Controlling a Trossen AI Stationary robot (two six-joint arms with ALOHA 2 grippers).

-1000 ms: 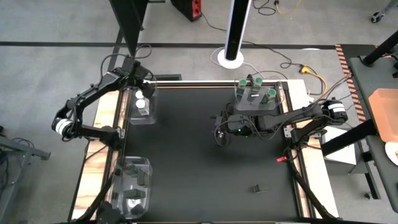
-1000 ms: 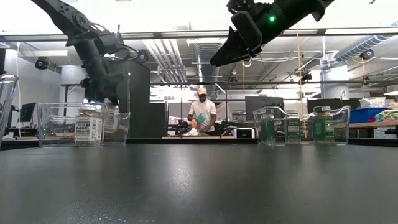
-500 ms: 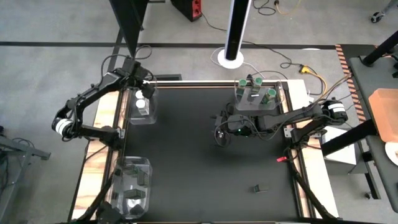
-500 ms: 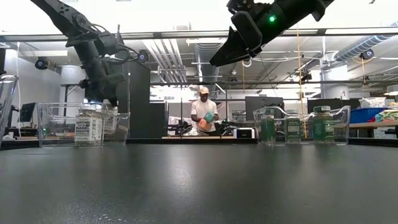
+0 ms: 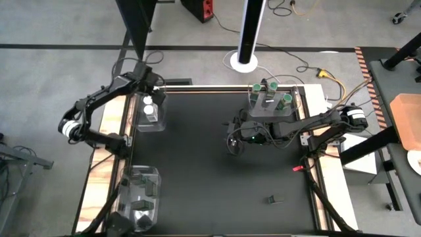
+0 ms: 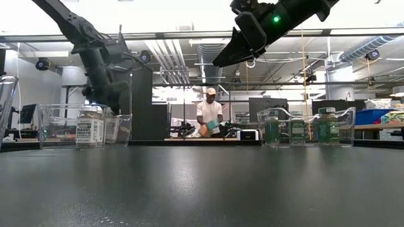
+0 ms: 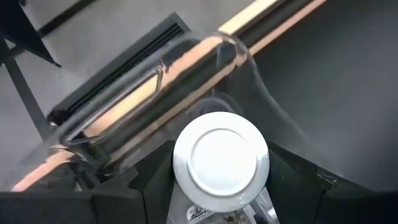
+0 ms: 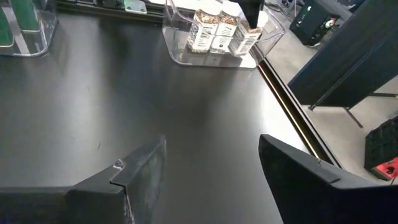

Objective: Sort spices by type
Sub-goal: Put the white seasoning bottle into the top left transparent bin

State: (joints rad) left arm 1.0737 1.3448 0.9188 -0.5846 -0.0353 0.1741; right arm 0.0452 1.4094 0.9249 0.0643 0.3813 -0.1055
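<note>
1. Left arm [image 5: 99, 102]: dark jointed links, a white band near its base, loose black cables looping at the wrist.
2. Right arm [image 5: 296, 128]: dark links, white band at the base, small green light glowing near the wrist.

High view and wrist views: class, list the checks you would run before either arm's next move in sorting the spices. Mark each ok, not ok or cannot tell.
1. Right pincer open and empty, above the table: ok.
2. Left pincer lined up over a white-lid jar in the left tray: ok.
3. Left pincer's hold on that jar: cannot tell.
4. Green-lid jars grouped in the right tray: ok.
</note>
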